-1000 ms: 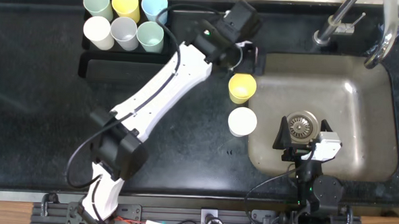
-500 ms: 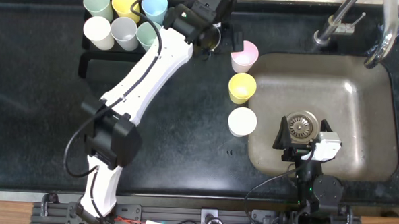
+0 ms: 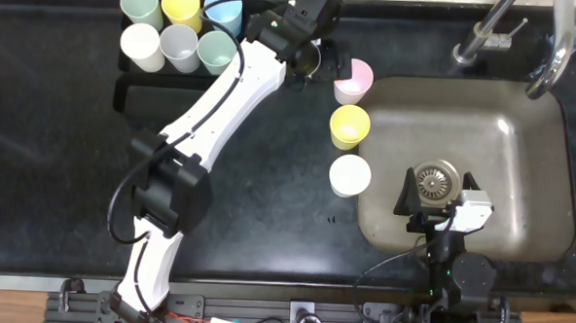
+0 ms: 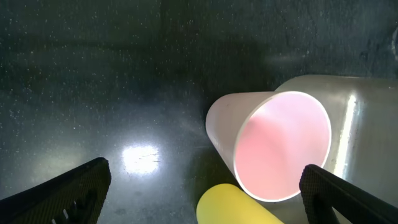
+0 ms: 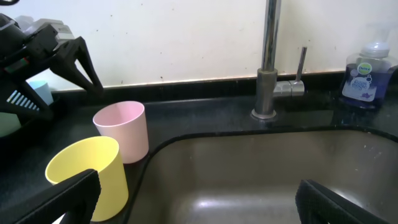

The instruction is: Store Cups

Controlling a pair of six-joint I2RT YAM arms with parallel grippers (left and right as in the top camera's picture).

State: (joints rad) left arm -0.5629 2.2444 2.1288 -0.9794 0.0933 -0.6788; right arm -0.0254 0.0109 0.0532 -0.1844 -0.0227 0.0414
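Right now the left gripper [image 3: 319, 60] hangs over the black counter [image 3: 54, 171] near twelve o'clock in the top view. Its jaws are spread wide and hold nothing. The pink cup [image 3: 353, 80] stands upright just at its four o'clock, apart from both fingers. The arm's own wrist view looks down into that cup's open mouth [image 4: 280, 146], with the base of the yellow cup [image 4: 236, 205] just beside it.

Three loose cups stand in a line along the nine-o'clock rim of the sink [image 3: 523, 143]. The pink cup is at the twelve-o'clock end, the yellow cup [image 3: 349, 126] in the middle and the white cup [image 3: 350, 175] at the six-o'clock end. All are upright.

At the counter's eleven o'clock a dark tray [image 3: 164, 100] carries six cups [image 3: 180, 46] in two rows of three.

The right gripper [image 3: 435, 195] sits over the sink basin toward its six o'clock, jaws open and empty. Its wrist view faces the tap [image 5: 268, 56] and a soap bottle [image 5: 367, 71].
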